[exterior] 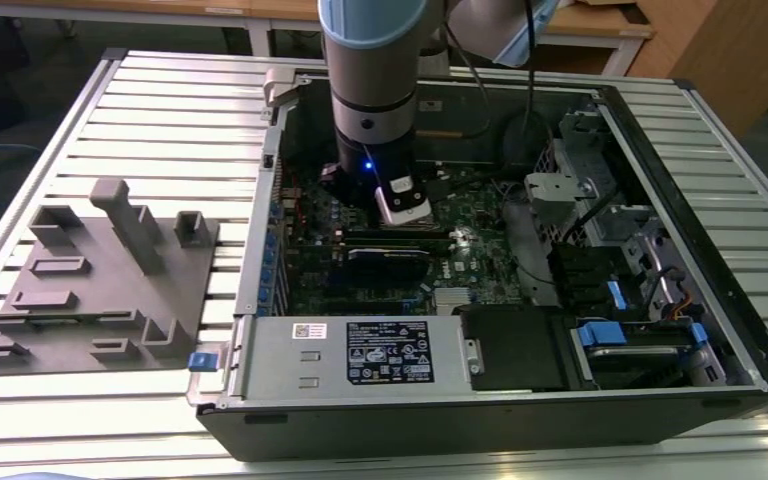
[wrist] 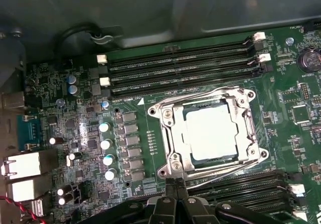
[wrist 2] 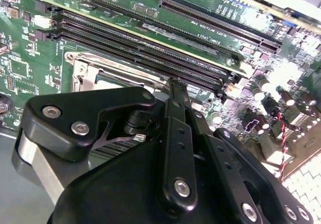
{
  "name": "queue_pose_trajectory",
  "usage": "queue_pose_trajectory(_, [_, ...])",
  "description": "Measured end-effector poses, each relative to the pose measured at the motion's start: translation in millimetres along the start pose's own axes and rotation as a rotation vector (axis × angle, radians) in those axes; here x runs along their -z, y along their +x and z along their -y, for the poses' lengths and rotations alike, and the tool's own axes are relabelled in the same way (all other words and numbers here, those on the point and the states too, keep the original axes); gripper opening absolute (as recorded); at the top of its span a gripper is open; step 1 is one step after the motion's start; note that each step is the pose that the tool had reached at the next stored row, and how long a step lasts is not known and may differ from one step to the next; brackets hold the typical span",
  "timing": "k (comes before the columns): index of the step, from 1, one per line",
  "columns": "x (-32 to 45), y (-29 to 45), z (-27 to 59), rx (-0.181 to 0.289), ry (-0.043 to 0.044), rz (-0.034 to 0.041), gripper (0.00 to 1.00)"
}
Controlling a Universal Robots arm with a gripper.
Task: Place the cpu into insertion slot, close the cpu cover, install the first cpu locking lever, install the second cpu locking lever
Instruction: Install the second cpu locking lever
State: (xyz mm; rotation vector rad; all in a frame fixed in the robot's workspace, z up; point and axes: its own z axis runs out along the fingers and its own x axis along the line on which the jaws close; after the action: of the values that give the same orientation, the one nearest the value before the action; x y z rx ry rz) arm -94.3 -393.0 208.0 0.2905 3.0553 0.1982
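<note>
Fingers (wrist: 175, 196) (pressed together) beside cpu cover (wrist: 173, 133).

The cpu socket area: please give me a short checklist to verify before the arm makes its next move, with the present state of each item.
1. The cpu lies flat in the insertion slot: ok, its silver top shows through the window.
2. The cpu cover is lowered over the chip: ok, the frame surrounds it.
3. Both locking levers latched: cannot tell; thin metal rods run along the frame edges.
4. The gripper is clear of the socket: no, its tips sit at the socket's edge, beside the memory slots.
5. Gripper empty: ok.
</note>
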Motion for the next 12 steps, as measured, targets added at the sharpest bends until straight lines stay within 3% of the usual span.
queue_pose_trajectory(3, [-0.1, 0.1, 0.0, 0.000, -0.0027, -0.0004, 0.11])
queue_pose_trajectory(7, [-0.4, 0.1, 0.0, -0.002, -0.0181, -0.0032, 0.11])
queue_pose_trajectory(12, [-3.2, 0.2, 0.8, -0.002, -0.0242, -0.0044, 0.11])
